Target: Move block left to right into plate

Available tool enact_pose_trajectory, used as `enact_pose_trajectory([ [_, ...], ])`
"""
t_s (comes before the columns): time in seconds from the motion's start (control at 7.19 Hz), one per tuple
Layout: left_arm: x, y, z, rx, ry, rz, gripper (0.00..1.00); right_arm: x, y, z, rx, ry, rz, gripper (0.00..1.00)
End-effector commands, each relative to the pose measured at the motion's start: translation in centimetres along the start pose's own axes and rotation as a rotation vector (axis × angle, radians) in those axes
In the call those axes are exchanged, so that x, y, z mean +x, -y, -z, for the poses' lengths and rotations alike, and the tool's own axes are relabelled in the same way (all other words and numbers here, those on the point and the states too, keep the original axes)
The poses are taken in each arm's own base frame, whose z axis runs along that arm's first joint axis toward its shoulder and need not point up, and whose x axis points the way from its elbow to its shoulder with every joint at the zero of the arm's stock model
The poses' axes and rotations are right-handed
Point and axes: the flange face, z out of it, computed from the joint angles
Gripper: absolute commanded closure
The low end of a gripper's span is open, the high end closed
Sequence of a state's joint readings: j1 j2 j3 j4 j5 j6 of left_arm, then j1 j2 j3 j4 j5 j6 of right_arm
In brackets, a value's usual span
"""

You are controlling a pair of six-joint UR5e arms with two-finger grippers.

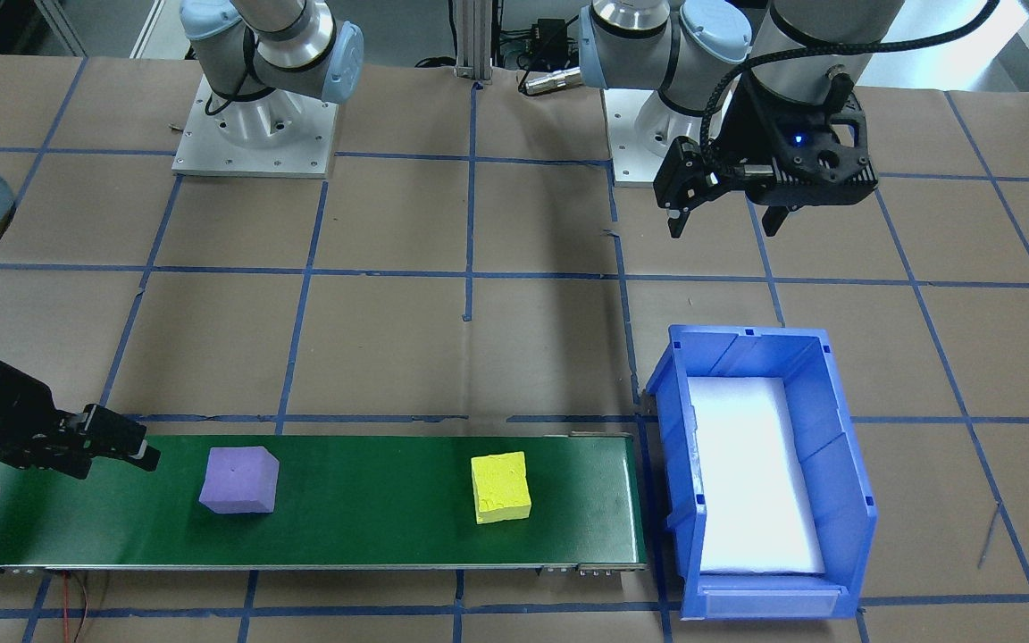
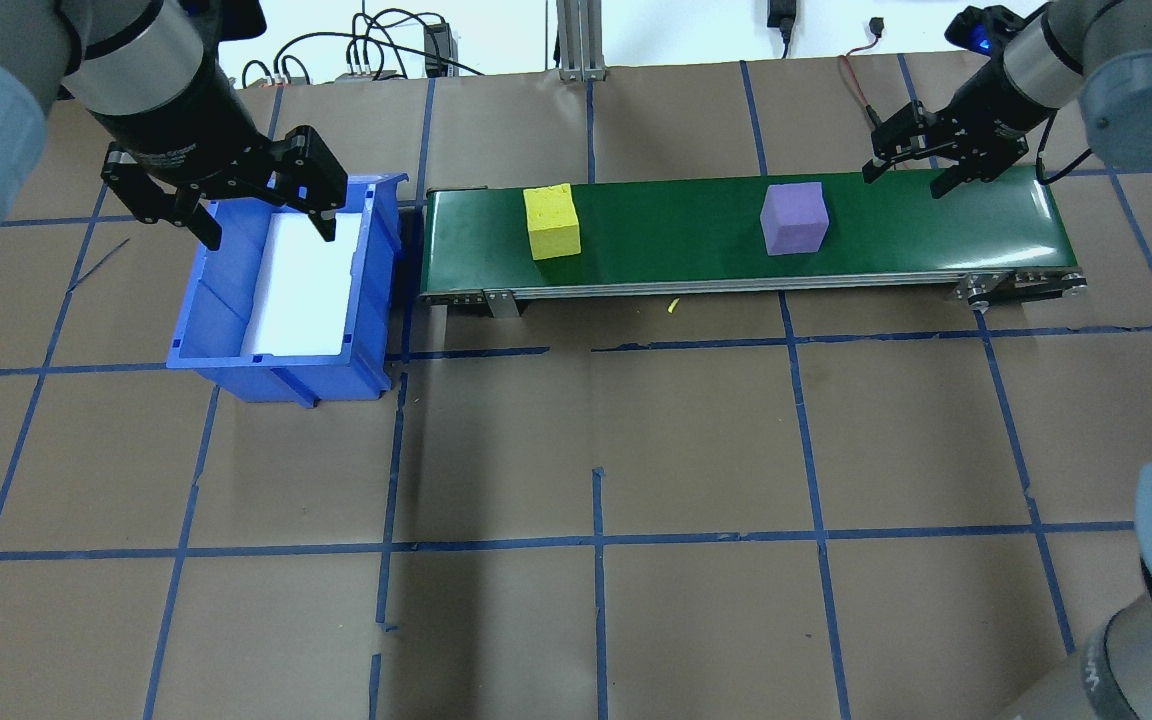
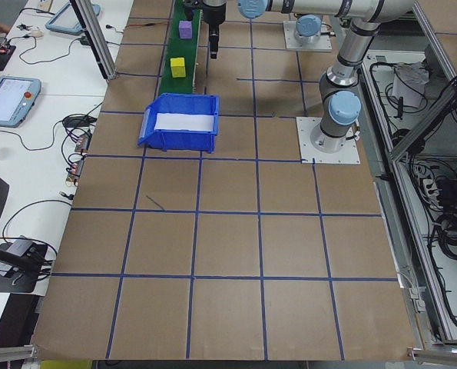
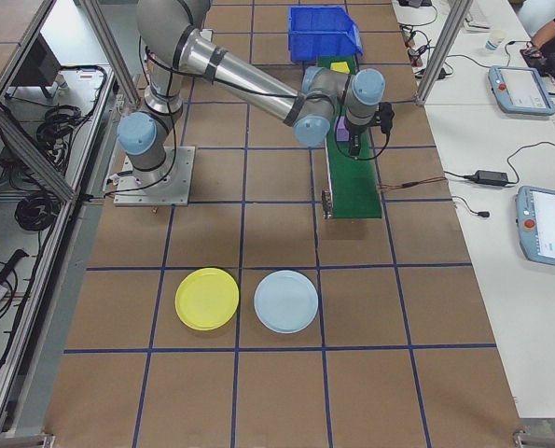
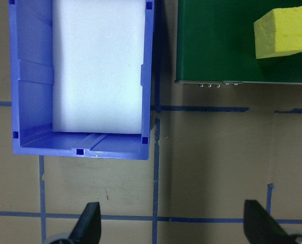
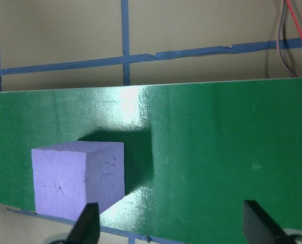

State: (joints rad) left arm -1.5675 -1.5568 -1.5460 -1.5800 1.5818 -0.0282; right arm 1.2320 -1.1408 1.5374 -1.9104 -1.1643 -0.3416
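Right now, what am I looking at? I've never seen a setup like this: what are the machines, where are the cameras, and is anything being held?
These are two robot arms bolted to a table, each ending in a two-finger gripper. Four pictures come from fixed cameras: across the table, over the robot's shoulders, and at either table end. Two come from cameras on the wrists, looking down past the fingertips. On the table lies a green belt carrying a yellow block and a purple block. A blue bin sits at one end. Farther off lie a yellow plate and a pale blue plate. The left gripper hangs open by the bin; the right gripper hangs open by the purple block. Nothing is held.
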Motion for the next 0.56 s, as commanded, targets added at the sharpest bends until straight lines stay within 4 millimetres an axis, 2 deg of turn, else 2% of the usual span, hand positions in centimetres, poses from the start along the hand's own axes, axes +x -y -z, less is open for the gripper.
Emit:
enact_pose_trajectory([
  [0.0,-1.8,-0.3,1.5,-0.002,0.01,-0.007,0.0,2.0,-0.1,-1.4,0.004,0.118,0.015,0.0],
  [0.28,-1.1,-0.8,1.4,-0.019,-0.03,-0.019,0.0,2.1,-0.4,-2.4,-0.012,0.13,0.013,0.0],
  [0.42,-1.7,-0.5,1.9,-0.003,-0.022,-0.088,0.0,2.2,-0.7,-2.6,-0.014,0.13,0.015,0.0],
])
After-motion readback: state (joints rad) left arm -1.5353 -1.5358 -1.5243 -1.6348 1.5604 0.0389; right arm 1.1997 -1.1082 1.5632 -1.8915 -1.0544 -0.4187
